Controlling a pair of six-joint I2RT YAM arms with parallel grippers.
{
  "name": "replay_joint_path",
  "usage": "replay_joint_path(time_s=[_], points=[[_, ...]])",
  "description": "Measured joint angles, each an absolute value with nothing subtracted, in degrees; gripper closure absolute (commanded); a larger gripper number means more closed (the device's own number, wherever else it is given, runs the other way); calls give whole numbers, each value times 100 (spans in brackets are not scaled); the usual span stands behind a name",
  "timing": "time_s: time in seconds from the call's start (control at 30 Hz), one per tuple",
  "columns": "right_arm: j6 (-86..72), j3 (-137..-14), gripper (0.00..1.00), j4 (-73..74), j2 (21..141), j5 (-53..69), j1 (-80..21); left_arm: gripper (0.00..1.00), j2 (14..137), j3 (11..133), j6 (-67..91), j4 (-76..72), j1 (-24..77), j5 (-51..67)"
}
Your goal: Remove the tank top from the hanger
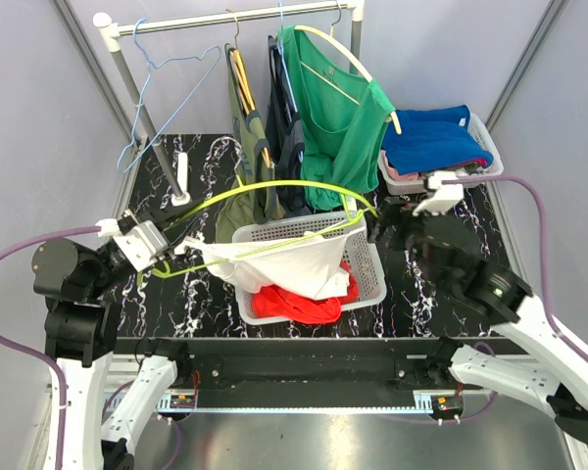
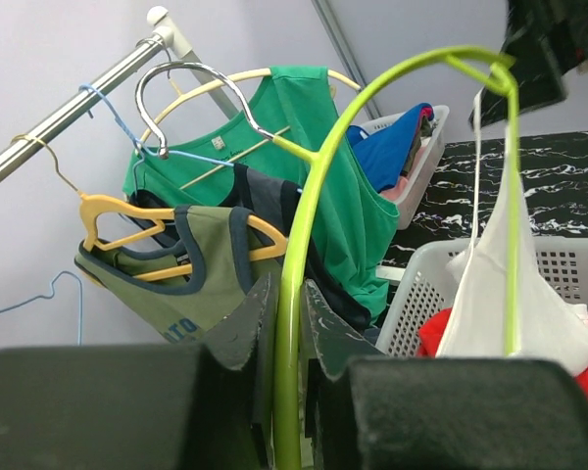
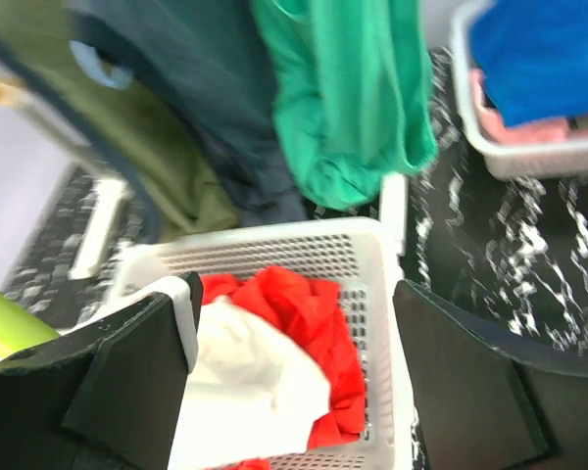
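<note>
My left gripper (image 1: 162, 253) (image 2: 286, 286) is shut on the near arm of a lime-green hanger (image 1: 274, 188) (image 2: 392, 83), which reaches right over the white basket (image 1: 374, 286). A white tank top (image 1: 294, 264) (image 2: 510, 304) hangs from the hanger's far arm by a thin strap and sags into that basket on top of a red garment (image 1: 294, 305) (image 3: 309, 304). My right gripper (image 1: 387, 231) (image 3: 296, 299) hovers at the basket's right rim (image 3: 274, 240), jaws wide apart with nothing between them. In the right wrist view the tank top (image 3: 245, 382) lies just below it.
At the back, a clothes rail (image 1: 225, 20) carries a green top (image 1: 338, 117), a dark garment and an olive tank top (image 2: 167, 284) on hangers, plus a bare blue wire hanger (image 1: 142, 108). A second basket (image 1: 485, 147) with blue cloth stands back right.
</note>
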State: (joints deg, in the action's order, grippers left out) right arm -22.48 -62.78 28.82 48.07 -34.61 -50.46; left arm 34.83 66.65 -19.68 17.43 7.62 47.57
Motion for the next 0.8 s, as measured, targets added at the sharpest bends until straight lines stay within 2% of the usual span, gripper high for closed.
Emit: replay_joint_path(time_s=[0.3,0.53,0.8], points=[[-1570,-7004,3,2978,3586,-2097,-5103,93,3981,6438,-1507,475,816,4836],[-1393,-7094,0,3037,3693,-1439,-5109,94,4674,6475,-1015,-333,816,4668],[-1264,-6954,0,3223,4117,-1225,-5120,94,4512,6475,-893,-482,854,4703]])
